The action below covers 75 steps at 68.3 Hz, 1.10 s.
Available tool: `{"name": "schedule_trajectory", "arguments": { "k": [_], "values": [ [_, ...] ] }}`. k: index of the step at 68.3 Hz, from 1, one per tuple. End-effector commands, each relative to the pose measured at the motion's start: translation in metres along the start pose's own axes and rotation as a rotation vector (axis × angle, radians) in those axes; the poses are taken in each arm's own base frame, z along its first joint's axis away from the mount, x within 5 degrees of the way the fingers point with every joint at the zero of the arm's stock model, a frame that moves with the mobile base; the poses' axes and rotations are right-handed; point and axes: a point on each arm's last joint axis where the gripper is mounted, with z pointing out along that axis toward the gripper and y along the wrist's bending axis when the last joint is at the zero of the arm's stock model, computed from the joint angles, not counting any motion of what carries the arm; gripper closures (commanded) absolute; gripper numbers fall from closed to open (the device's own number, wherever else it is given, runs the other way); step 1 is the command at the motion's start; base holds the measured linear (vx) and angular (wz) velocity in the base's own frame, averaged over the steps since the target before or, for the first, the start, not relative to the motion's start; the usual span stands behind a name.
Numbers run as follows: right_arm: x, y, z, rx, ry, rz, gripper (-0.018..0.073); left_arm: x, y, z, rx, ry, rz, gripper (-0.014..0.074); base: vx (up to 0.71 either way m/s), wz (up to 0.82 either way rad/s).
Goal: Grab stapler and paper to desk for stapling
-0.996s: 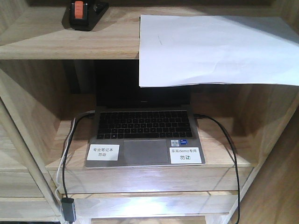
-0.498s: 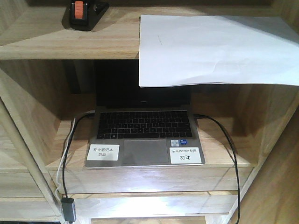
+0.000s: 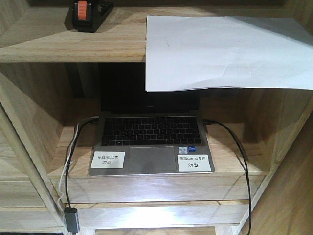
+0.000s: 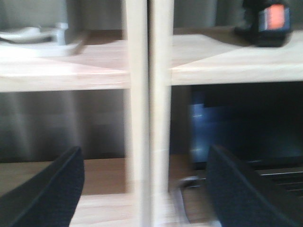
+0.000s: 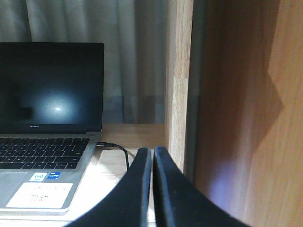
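Closest to my wrist cameras, the left gripper (image 4: 144, 161) has its fingers spread wide before a shelf post (image 4: 147, 94), while the right gripper (image 5: 152, 161) has its fingers pressed together, empty, beside the laptop (image 5: 47, 118). Only those views show the grippers; only the front view shows the paper (image 3: 225, 51), overhanging the upper shelf (image 3: 112, 46) at right, well apart from the stapler (image 3: 88, 13) at left. Nothing there has shifted since a second ago.

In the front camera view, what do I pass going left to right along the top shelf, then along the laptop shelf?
Top shelf: stapler → paper. Laptop shelf: left label → touchpad → right label → black cable.
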Motion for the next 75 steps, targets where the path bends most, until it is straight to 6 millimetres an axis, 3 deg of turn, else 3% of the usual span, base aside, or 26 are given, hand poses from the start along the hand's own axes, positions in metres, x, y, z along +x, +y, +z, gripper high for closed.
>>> {"name": "schedule_trajectory", "arguments": {
  "k": [1, 24, 51, 75],
  "values": [
    [-0.006, 0.000, -0.001, -0.001, -0.083, -0.015, 0.0568, -0.016, -0.007, 0.007, 0.072, -0.077, -0.028, 0.0074, 0.00, 0.00],
    [-0.006, 0.000, -0.001, -0.001, -0.083, -0.015, 0.0568, -0.039, -0.047, 0.044, 0.326, 0.017, 0.067, 0.0074, 0.00, 0.00],
    [-0.006, 0.000, -0.001, -0.001, -0.083, -0.015, 0.0568, -0.121, -0.086, 0.114, 0.374, -0.010, 0.062, 0.0074, 0.00, 0.00],
    [-0.006, 0.000, -0.001, -0.001, -0.083, -0.015, 0.0568, -0.181, -0.117, 0.188, 0.381, 0.131, 0.079, 0.0074, 0.00, 0.00]
  ]
}}
